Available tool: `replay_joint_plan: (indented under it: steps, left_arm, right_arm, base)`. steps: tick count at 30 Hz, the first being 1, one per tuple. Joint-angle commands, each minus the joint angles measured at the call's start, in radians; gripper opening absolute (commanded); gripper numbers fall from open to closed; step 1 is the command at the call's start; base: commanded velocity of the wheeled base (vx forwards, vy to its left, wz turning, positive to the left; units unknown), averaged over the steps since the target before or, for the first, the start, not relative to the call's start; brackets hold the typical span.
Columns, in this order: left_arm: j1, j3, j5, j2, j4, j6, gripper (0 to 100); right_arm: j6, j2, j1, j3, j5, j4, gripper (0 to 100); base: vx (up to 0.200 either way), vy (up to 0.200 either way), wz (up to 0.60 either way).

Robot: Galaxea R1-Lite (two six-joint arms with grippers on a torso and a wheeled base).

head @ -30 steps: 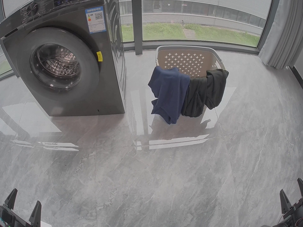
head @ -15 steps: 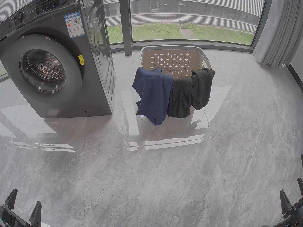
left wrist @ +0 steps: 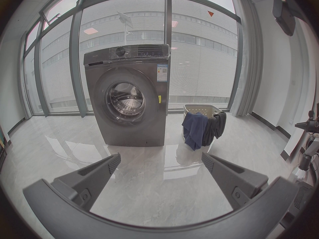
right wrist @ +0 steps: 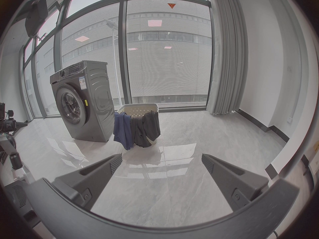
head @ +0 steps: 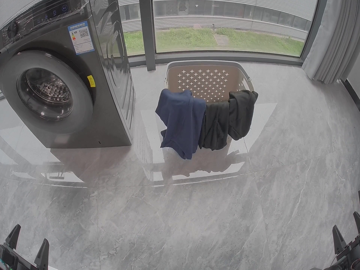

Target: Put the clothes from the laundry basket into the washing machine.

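**Desk:** Start at the left. What do you have?

**Operator:** My left gripper [left wrist: 160, 156] is low at the near edge, over bare grey floor [head: 180, 222]. Its two fingers are spread wide with nothing between them. Beyond it, far left, is the washing machine [head: 63, 94]. It's a dark grey front-loader, and the round door looks shut over the drum, as far as I can judge.

**Desk:** And the laundry?

**Operator:** It's all at the laundry basket [head: 204, 63], which stands just to the right of the machine in front of the window [head: 225, 19]. A strip of floor separates the two. I see a navy garment [head: 180, 120] draped over the near rim on the basket's left side, hanging almost to the floor. A dark garment [head: 228, 117] touches it on the right. It's slung over the same rim and the right corner.

**Desk:** Anything further right?

**Operator:** A pale curtain [head: 333, 30] hangs at the far right corner. My right gripper [right wrist: 161, 156] is low at the near right. Its fingers are parted just as wide and hold nothing. Both grippers are well apart from the basket.
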Motion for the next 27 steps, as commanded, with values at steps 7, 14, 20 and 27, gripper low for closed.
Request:
replay_joint_plan:
  steps: [7, 14, 20, 27]
  left_arm:
    - [0.0, 0.015, 0.0, -0.01, 0.0, -0.002, 100]
    - [0.0, 0.015, 0.002, -0.01, 0.0, -0.002, 100]
    - [0.0, 0.015, 0.0, -0.01, 0.0, -0.002, 100]
    - [0.0, 0.015, 0.0, -0.01, 0.0, -0.003, 100]
  right_arm:
    - [0.0, -0.016, 0.0, 0.018, 0.0, 0.0, 100]
    - [0.0, -0.016, 0.0, 0.018, 0.0, 0.0, 100]
    - [0.0, -0.016, 0.0, 0.018, 0.0, 0.0, 100]
    - [0.0, -0.016, 0.0, 0.018, 0.0, 0.0, 100]
  base:
    - [0.143, 0.0, 0.0]
    - [0.0, -0.086, 0.0]
    - [0.0, -0.2, 0.0]
    - [0.0, -0.171, 0.0]
